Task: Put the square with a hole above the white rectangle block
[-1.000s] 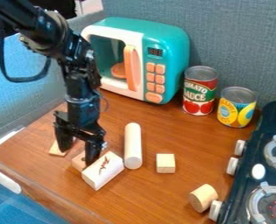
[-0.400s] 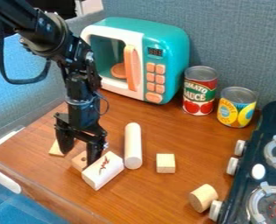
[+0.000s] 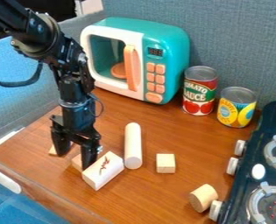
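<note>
Square block [image 3: 76,162] is down on the wood table [image 3: 163,192], left of the white rectangle block [image 3: 104,171] and close in beside it – not on top. Can't tell if the two touch. Part of the square is hidden behind the gripper [image 3: 75,160], so no read on its hole.

Claw is apart: two black fingers with a gap between them, tips pointing down. One finger is at the left, by the small light wood piece [image 3: 52,151], which it partly hides. The other is in front of the square, near the upper left side of the white block. Nothing seen clamped.

White block lies flat at a slant, dark reddish mark on its top face. Just past its upper right end: long pale cylinder [image 3: 132,145], on its side, running away from the camera. Right of that, a small wood cube [image 3: 165,163]. Nearer the camera and further right, a short wood cylinder [image 3: 203,198], tipped on its side, just beside a stove knob [image 3: 215,210].

Black toy stove [image 3: 245,173] along the right edge – white knobs on the near side, grey burner rings and a white oval on top. Behind the blocks: teal toy microwave [image 3: 178,57] with white front, orange handle and buttons. Two upright cans to its right, red-and-green can [image 3: 199,91] then yellow-and-blue can [image 3: 237,107]. Grey-blue fabric wall [image 3: 239,39] behind.
</note>
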Robot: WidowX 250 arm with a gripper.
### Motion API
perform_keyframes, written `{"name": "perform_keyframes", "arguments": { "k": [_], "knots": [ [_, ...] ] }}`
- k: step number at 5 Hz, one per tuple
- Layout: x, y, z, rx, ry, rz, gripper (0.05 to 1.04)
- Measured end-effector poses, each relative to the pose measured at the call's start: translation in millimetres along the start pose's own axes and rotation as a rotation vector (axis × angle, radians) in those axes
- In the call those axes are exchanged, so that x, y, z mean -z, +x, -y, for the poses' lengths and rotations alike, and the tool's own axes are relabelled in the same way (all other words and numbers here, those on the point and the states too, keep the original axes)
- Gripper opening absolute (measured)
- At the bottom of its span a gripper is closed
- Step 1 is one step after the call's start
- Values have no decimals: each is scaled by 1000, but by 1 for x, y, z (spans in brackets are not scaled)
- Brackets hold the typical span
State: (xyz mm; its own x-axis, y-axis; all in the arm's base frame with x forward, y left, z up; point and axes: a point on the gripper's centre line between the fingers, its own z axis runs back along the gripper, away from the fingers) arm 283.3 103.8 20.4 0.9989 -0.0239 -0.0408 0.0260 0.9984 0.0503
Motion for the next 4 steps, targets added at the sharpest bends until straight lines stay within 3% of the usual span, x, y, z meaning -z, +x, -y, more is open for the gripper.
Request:
{"name": "perform_keyframes", "arguments": {
  "k": [2, 3, 4],
  "knots": [
    [-1, 0, -4, -15, 45, -6, 999],
    [1, 5, -4, -25, 44, 7, 949],
    [4, 10, -5, -32, 48, 14, 768]
  ]
}}
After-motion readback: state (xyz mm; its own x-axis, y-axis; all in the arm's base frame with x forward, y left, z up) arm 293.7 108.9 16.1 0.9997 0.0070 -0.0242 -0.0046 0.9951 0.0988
